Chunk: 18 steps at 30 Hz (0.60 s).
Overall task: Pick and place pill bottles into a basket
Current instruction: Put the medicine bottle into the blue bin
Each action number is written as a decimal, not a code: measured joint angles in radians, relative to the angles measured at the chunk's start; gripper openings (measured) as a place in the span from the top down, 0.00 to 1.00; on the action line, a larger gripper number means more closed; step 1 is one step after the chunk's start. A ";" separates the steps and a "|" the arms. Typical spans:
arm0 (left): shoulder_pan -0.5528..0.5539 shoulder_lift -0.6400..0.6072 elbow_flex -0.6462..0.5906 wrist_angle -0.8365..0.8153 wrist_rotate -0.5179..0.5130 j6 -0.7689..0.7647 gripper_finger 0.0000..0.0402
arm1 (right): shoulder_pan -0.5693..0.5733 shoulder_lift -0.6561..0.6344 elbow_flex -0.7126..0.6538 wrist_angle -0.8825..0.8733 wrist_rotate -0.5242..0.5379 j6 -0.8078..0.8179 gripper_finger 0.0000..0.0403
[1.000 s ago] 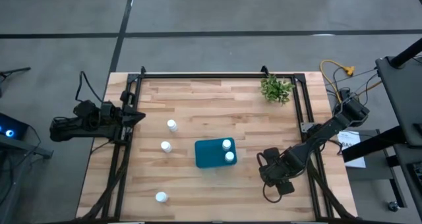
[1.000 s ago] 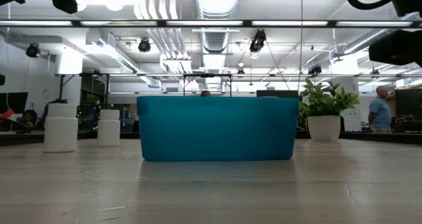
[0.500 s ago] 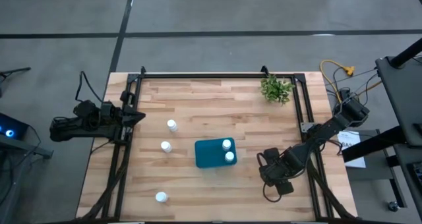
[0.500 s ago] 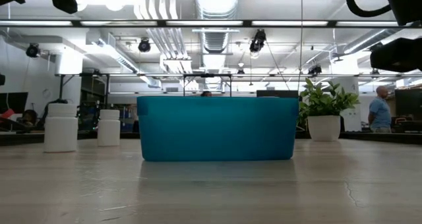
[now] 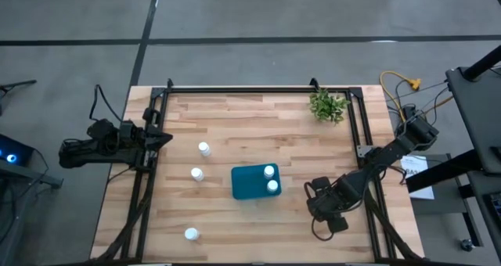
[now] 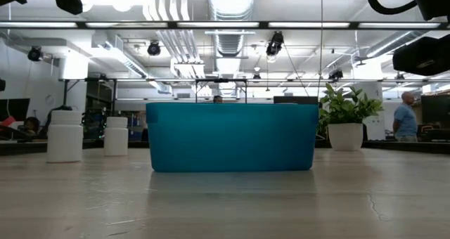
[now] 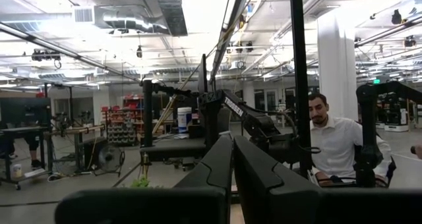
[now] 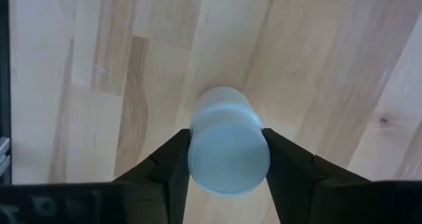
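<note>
The right claw [image 8: 227,155] grips a small white cylindrical pill bottle [image 8: 227,145] above the wooden tabletop [image 8: 79,85], likely bound for the teal-blue rectangular basket [image 5: 250,185]; the left claw [image 7: 231,178], pressed shut, waits at the tabletop's edge.

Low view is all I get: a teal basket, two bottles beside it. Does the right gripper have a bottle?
Observer: Yes. Its wrist view shows the right gripper closed on a pill bottle, one finger on each side of the cap.
Operator: Anything inside the basket?
Observer: Two bottles, seen from above at the right end of the basket.
Operator: How many stand loose on the table?
Observer: Three bottles, all left of the basket. The left gripper waits at the table's left edge.
</note>
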<state>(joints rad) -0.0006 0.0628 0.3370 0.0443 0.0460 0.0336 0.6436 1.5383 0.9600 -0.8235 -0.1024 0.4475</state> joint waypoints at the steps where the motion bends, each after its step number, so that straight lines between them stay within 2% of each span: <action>1: 0.000 0.000 0.000 0.000 0.000 0.000 1.00 | -0.001 0.000 0.006 -0.002 0.000 -0.007 0.63; 10: 0.000 0.000 0.000 0.000 0.000 0.000 1.00 | -0.031 -0.010 0.138 -0.007 0.102 -0.163 0.63; 18: 0.000 0.000 0.000 0.001 0.000 0.000 1.00 | -0.150 -0.002 0.268 -0.014 0.107 -0.350 0.63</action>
<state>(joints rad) -0.0002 0.0626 0.3374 0.0448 0.0460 0.0338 0.4936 1.5360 1.2278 -0.8379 0.0044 0.0971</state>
